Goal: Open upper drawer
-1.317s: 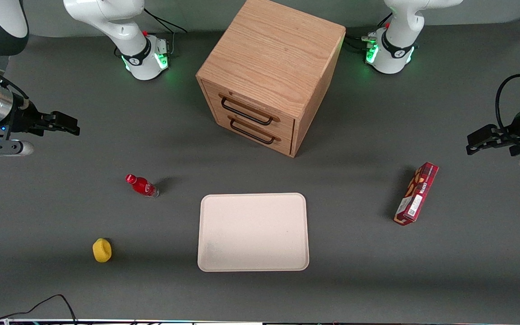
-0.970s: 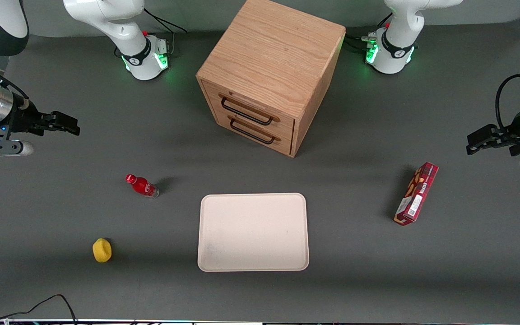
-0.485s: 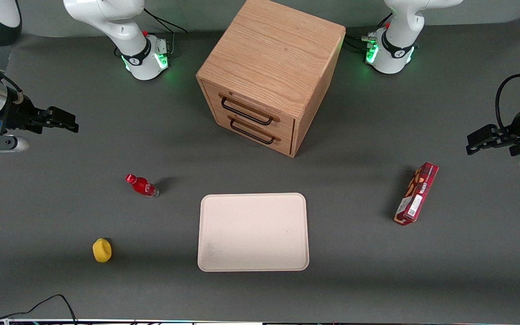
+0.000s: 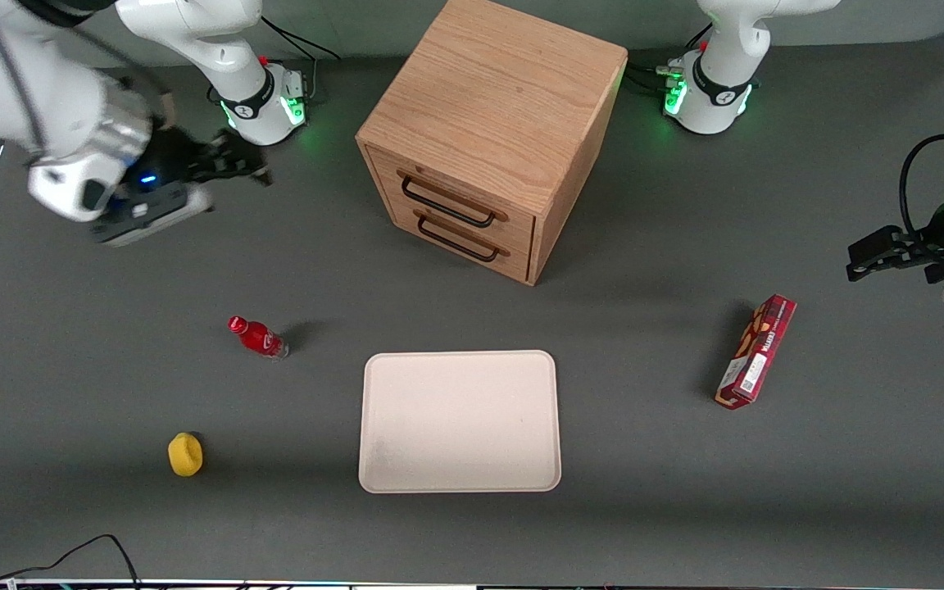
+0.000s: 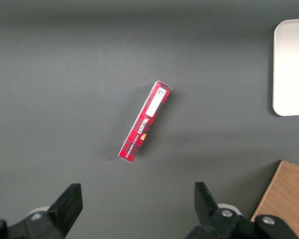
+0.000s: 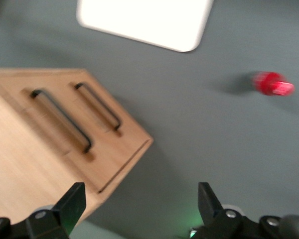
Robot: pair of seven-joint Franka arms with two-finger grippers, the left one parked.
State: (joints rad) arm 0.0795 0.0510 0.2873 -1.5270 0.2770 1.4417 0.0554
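Observation:
The wooden cabinet [image 4: 495, 106] stands far from the front camera, mid-table. Its upper drawer [image 4: 457, 193] is the topmost of two light oak fronts, with a long black wire handle [image 4: 446, 203], and it sits flush and closed. It also shows in the right wrist view [image 6: 46, 130], with its handle [image 6: 62, 122] beside the bottom drawer's handle [image 6: 98, 105]. My gripper [image 4: 252, 169] hovers above the table toward the working arm's end, well apart from the cabinet's front. Its fingers [image 6: 74, 200] stand wide apart with nothing between them; the gripper [image 6: 142, 204] is open.
A red bottle [image 4: 257, 337] lies nearer the camera than my gripper and shows in the wrist view [image 6: 272, 83]. A cream tray [image 4: 460, 479] lies in front of the cabinet. A yellow object [image 4: 185, 454] and a red box [image 4: 755, 351] lie on the table.
My gripper has swung from the working arm's end of the table toward the cabinet and farther from the front camera. The drawers have not moved.

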